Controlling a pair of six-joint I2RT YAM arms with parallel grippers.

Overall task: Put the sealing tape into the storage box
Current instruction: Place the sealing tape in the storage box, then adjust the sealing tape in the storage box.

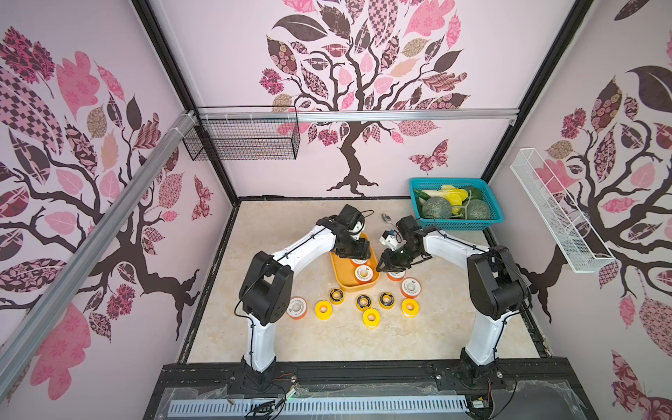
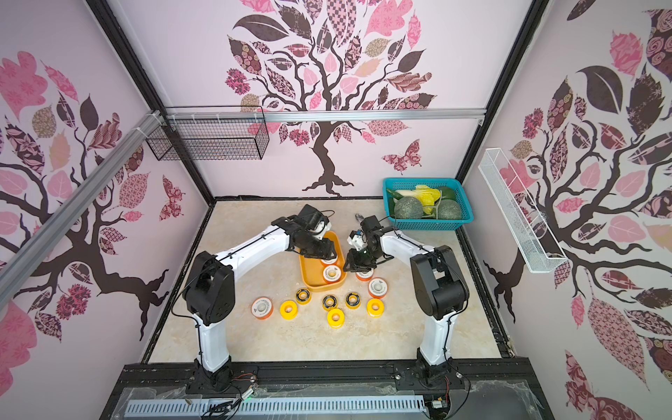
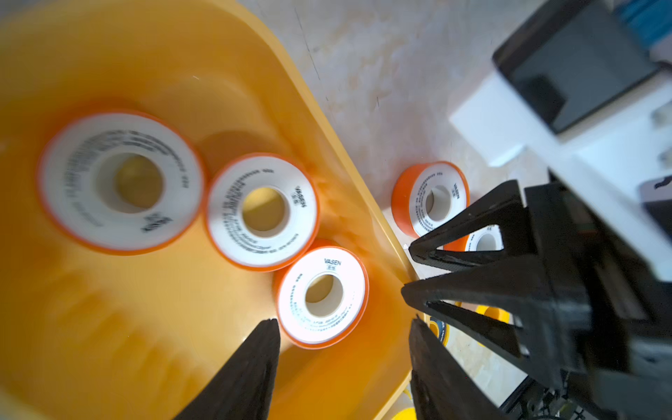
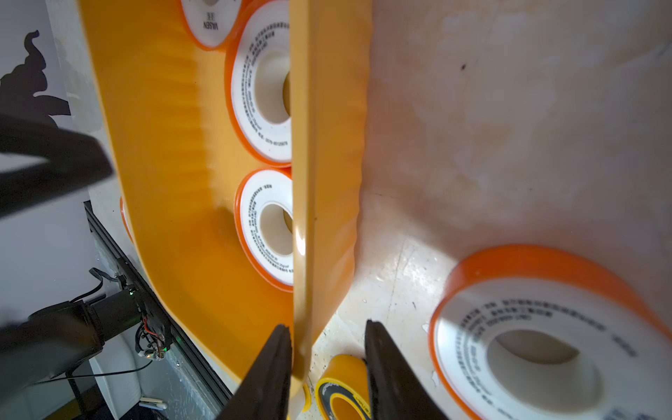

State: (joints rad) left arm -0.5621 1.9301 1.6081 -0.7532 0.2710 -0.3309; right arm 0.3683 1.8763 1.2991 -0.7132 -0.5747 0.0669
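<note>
Well, my left gripper (image 3: 343, 325) hangs with its jaws wide apart and nothing between them, over the shallow yellow-orange plastic storage box (image 3: 182, 54). Three orange spools of sealing tape with white printed faces lie flat in a row on the box floor. The nearest spool (image 3: 323, 296) is just past my fingertips, the middle spool (image 3: 263, 211) touches it, and the far spool (image 3: 120, 182) is blurred.

My right gripper (image 4: 327, 329) stands partly open astride the box's long wall near a corner. Its inner finger (image 4: 276, 363) is against the rim and its outer finger (image 4: 389, 363) is clear of the wall, so it has hold of nothing that I can see.

Nine more rolls lie flat on the pale marble-patterned worktop (image 1: 291, 345), all outside the box.
- **Orange spools, three:** one orange roll (image 4: 545, 345) is just beside my right gripper's outer finger, a second orange roll (image 1: 411, 287) is near it, and a third orange roll (image 1: 296, 308) sits by my left arm's elbow.
- **All-yellow rolls, three:** a left yellow roll (image 1: 323, 310), a middle yellow roll (image 1: 371, 317) and a right yellow roll (image 1: 410, 307).
- **Black rolls with yellow rings, three:** a left black roll (image 1: 336, 295), a middle black roll (image 1: 363, 302) and a right black roll (image 1: 386, 300), between the box and the yellow ones.

That makes twelve rolls in all, three of them in the box.

A teal perforated plastic basket (image 1: 458, 226) of vegetables stands in the far right corner, well apart from the box.
</note>
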